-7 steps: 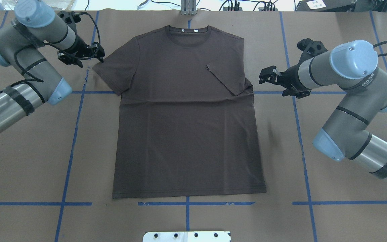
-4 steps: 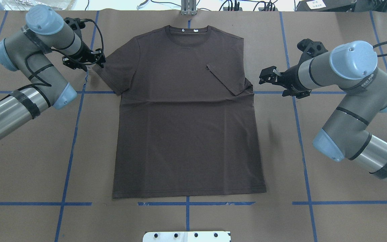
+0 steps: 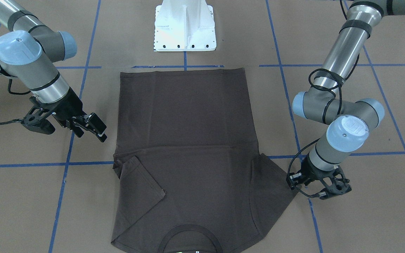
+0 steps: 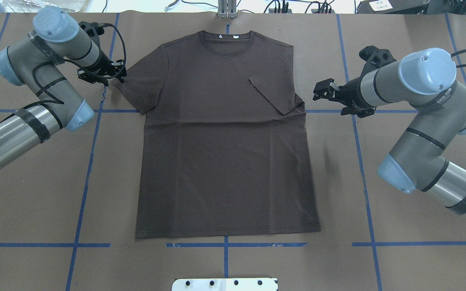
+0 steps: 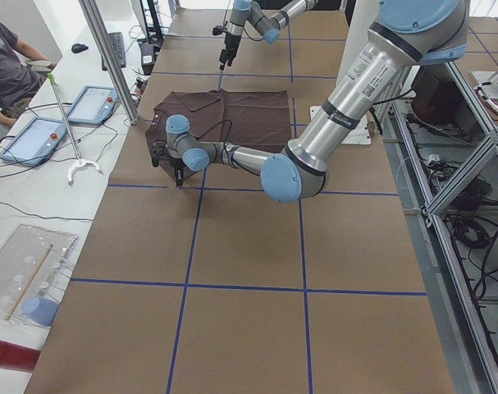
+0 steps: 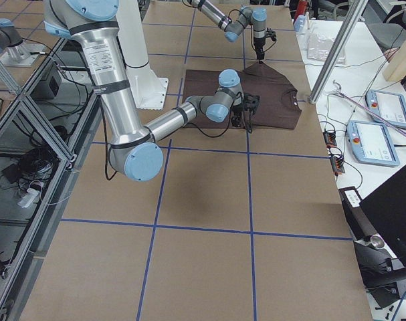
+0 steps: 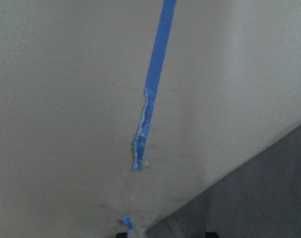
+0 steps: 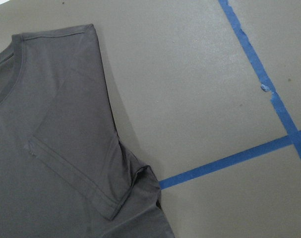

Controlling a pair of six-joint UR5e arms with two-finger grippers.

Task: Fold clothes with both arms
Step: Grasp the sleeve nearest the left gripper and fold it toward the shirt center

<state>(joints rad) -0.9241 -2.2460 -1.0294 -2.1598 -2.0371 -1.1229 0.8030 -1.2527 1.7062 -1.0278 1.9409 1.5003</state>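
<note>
Front-facing view: the T-shirt (image 3: 188,116) lies flat on the brown-papered table (image 3: 364,211), hem toward the white pedestal base (image 3: 185,28), collar toward the camera. The left gripper (image 3: 291,181) sits low at the tip of the spread left sleeve (image 3: 272,186). The right gripper (image 3: 91,127) hangs beside the opposite edge, clear of the cloth, fingers spread and holding nothing. Overhead view: the right sleeve (image 4: 273,95) is folded inward over the chest, white neck labels (image 4: 228,36) show inside the collar, and blue tape lines (image 4: 83,182) grid the table. Left side view: the near left arm (image 5: 314,139) crosses in front of the shirt's near edge; a seated person (image 5: 2,57), two tablets (image 5: 93,103) and a metal post (image 5: 109,57) are beyond the collar side. Right side view: the near right arm (image 6: 162,124) overlaps the shirt's near edge. Left wrist view: two dark fingertips (image 7: 121,234) stand apart, closing, the sleeve corner between them. Right wrist view: the folded sleeve lies beside a tape crossing
</note>
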